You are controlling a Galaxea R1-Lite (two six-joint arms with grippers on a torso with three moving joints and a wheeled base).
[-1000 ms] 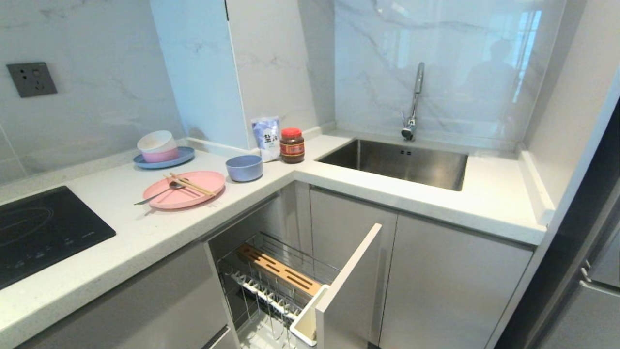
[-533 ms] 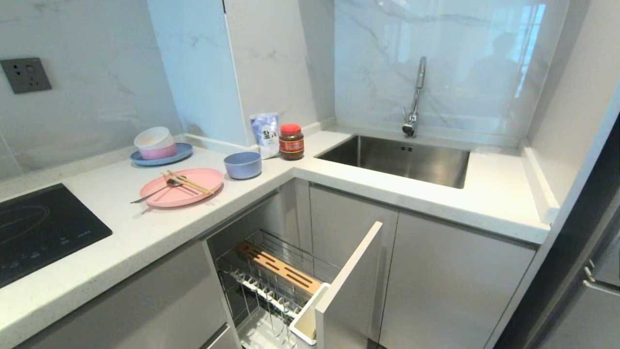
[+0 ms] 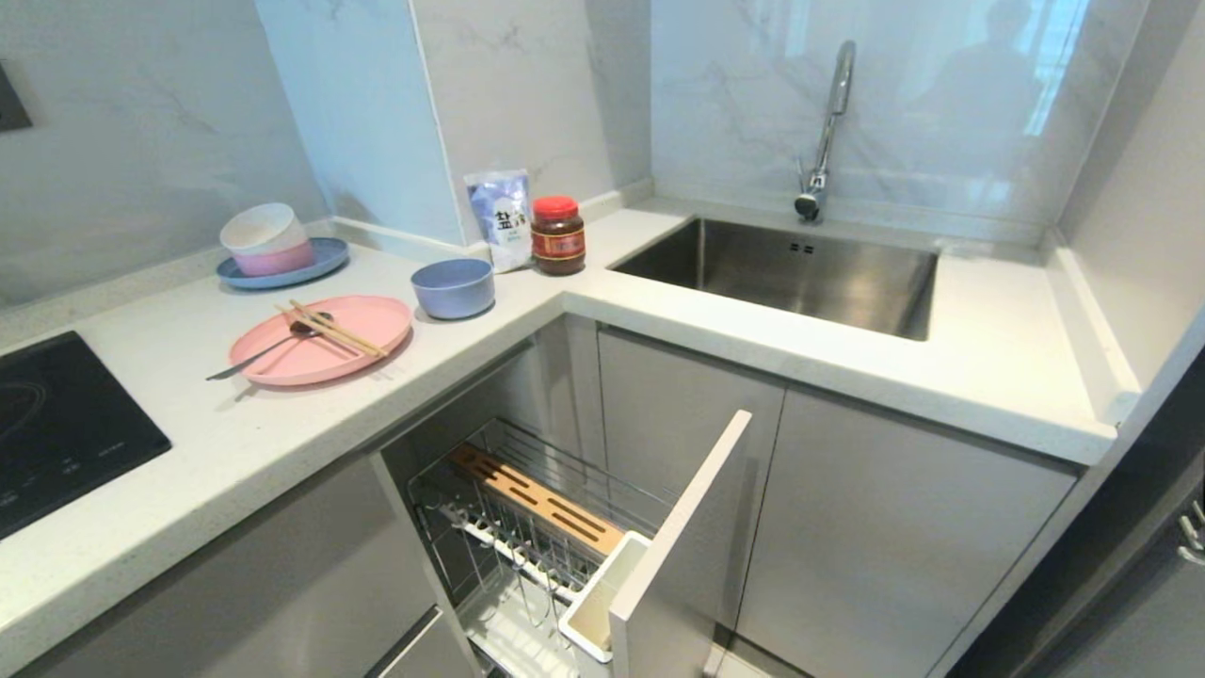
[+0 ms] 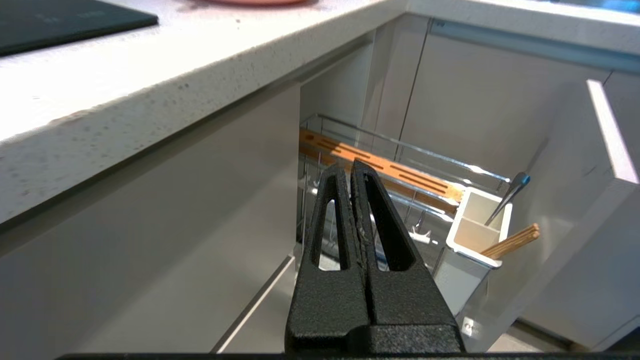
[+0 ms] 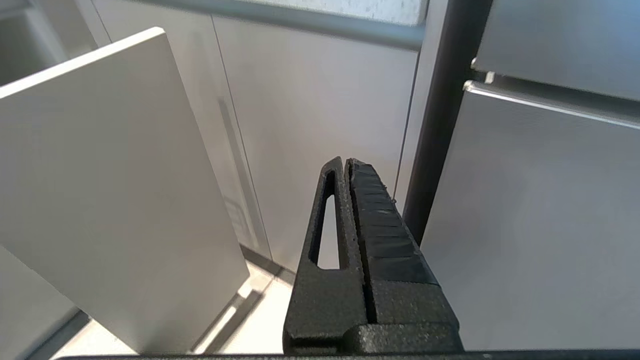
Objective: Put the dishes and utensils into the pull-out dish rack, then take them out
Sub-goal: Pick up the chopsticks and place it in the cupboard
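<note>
Tilted down, whole view with it; nothing shifted on the desk (image 3: 235,443). Pink plate (image 3: 320,339) at ten o'clock, chopsticks (image 3: 329,330) and spoon (image 3: 254,356) loose across it, blue-grey bowl (image 3: 453,287) just beside. Pull-out dish rack (image 3: 527,527) open at six. Left hand (image 4: 351,172) and right hand (image 5: 345,165) clenched, empty, low by the cabinets. Risks: tipping utensils off a lifted plate; clipping the rack's front panel (image 3: 687,537).

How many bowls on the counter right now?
3: a round blue-grey bowl beside the large pink plate; a cream bowl stacked in a pink bowl on the blue plate. More may be nested unseen.
</note>
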